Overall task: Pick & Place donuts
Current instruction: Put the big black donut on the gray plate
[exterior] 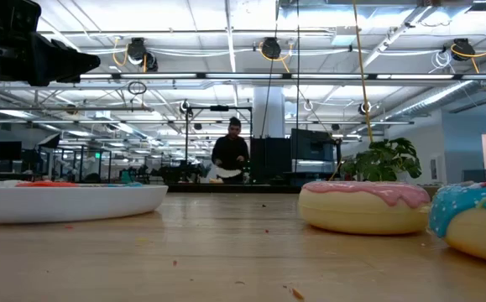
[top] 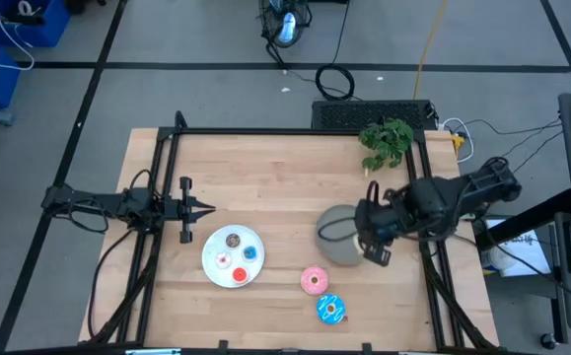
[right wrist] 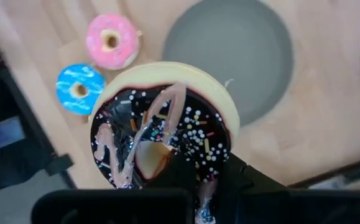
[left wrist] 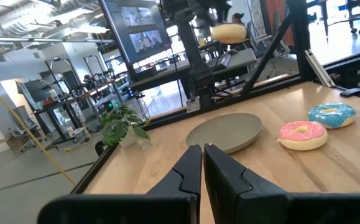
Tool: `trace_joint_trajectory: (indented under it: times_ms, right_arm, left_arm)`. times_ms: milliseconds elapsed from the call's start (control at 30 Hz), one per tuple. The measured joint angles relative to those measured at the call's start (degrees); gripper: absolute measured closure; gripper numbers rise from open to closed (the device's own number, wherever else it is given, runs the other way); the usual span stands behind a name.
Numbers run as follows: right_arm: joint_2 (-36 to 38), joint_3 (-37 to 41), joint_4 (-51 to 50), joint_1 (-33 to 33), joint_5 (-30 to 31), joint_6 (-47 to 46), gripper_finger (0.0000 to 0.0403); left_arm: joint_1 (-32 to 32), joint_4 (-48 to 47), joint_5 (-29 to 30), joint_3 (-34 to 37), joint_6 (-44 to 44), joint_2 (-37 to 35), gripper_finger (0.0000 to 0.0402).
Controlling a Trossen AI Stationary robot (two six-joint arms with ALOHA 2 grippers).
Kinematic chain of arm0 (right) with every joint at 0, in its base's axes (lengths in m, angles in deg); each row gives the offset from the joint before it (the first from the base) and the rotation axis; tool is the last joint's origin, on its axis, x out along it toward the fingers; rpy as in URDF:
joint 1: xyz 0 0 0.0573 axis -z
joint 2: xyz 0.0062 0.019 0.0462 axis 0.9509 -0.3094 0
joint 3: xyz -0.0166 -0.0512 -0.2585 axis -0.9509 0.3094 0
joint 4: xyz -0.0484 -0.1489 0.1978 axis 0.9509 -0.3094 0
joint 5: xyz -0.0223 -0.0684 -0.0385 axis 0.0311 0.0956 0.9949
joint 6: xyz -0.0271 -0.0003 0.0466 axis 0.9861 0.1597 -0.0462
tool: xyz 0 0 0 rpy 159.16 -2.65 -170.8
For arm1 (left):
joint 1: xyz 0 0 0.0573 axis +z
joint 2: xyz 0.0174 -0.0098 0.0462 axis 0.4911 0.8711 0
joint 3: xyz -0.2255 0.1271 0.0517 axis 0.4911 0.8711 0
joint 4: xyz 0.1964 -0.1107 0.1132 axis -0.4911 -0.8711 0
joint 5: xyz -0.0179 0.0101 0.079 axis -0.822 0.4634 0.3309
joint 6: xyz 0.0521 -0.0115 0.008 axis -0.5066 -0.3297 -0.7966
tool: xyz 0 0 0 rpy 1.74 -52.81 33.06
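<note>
My right gripper (top: 372, 247) hovers over the near-right edge of the grey plate (top: 339, 237), shut on the brown donut with pale drizzle (right wrist: 161, 134). That donut also shows raised in the air in the left wrist view (left wrist: 229, 31). The pink donut (top: 314, 280) and the blue sprinkled donut (top: 330, 310) lie flat on the table near the front edge. Several tiny donuts (top: 234, 256) lie on the white plate (top: 211, 268). My left gripper (top: 204, 209) waits at the table's left, shut on nothing (left wrist: 203, 165). My right gripper holds the brown donut by the ring's side nearest the wrist (right wrist: 186, 163). One finger (right wrist: 180, 171) seems to sit at the hole and the other (right wrist: 232, 180) outside the rim. The donut is lifted clear above the grey plate (right wrist: 229, 56), its iced face toward the camera.
A small potted plant (top: 386, 141) stands at the table's far right corner. Dark frame rails run along the table's left, far and right edges (top: 295, 131). Bare wood lies between the two plates. A person stands far behind the table (exterior: 230, 155).
</note>
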Motion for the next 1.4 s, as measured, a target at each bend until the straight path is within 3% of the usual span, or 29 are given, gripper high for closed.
trace_joint_trajectory:
  times_ms: [300,433,600,967,1400]
  right_arm:
    - [-0.9,3.8,6.3,11.9,0.2,11.3,0.0388]
    - [-1.3,10.1,13.9,16.1,-0.3,17.9,0.0388]
    - [-1.3,20.6,24.4,21.1,-5.8,23.7,0.0388]
    - [-3.9,38.7,42.7,26.6,-8.8,25.9,0.0389]
    - [-4.1,43.8,46.3,28.8,-5.8,24.2,0.0389]
  left_arm:
    - [0.0,0.0,0.2,0.0,0.0,0.0,0.0376]
    - [0.0,0.0,0.2,0.0,-0.6,0.0,0.0376]
    - [0.0,0.0,0.2,0.0,-1.5,0.0,0.0376]
    - [0.0,0.8,0.2,0.0,-1.5,0.0,0.0376]
    - [0.0,1.7,0.6,0.0,-1.3,0.0,0.0376]
